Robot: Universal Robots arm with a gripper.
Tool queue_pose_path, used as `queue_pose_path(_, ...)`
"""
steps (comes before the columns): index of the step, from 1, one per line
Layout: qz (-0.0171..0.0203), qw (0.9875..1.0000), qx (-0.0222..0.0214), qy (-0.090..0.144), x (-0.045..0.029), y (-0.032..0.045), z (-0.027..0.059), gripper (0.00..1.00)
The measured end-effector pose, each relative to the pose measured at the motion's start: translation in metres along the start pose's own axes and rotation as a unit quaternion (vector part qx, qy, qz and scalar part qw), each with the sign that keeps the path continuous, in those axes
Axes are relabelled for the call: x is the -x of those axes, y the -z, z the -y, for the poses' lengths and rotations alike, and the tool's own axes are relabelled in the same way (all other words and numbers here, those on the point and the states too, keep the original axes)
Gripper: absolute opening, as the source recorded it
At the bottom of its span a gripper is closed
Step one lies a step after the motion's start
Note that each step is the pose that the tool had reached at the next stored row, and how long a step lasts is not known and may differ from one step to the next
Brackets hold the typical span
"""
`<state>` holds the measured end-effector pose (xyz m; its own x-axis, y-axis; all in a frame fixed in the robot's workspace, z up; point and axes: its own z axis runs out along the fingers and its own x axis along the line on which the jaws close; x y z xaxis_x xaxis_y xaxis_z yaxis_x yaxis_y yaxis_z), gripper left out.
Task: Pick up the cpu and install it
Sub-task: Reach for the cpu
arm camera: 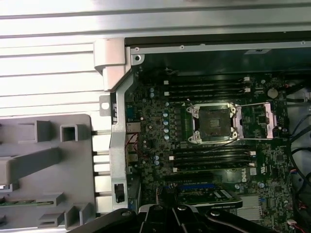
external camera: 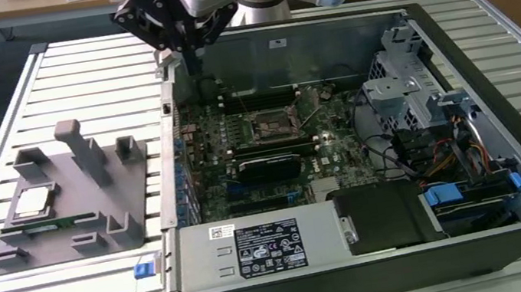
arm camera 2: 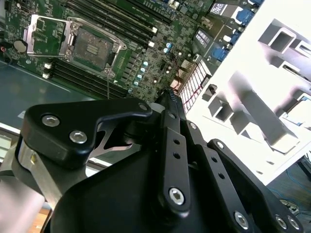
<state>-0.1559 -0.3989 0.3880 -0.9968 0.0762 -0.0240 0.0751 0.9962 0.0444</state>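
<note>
At the exterior view's left we see one grey holder lying on the slatted metal worktop. In it we count one cpu, lying flat with its silver top up on the holder's left part. Just nearer to us, one long green memory stick lies along a slot. The cpu sits well apart from the claw, not yet picked up.

Further right, one black claw hangs over the far left corner of one open computer case. Its fingers are clenched together on nothing. In the second wrist view the claw tapers to a single closed tip, with the motherboard on one side and the pale holder on the other.

Inside the case lies one green motherboard with one square socket near its middle. In the first wrist view the socket has its metal lid folded open beside it. Along the case's near edge sits one grey power supply box, and at the exterior view's right we see a bundle of cables.
</note>
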Motion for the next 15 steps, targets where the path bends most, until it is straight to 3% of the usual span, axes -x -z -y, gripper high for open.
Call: queue_pose_path(15,-0.0002,1.0,0.0,0.0,-0.0046,-0.0011,0.0004,0.11)
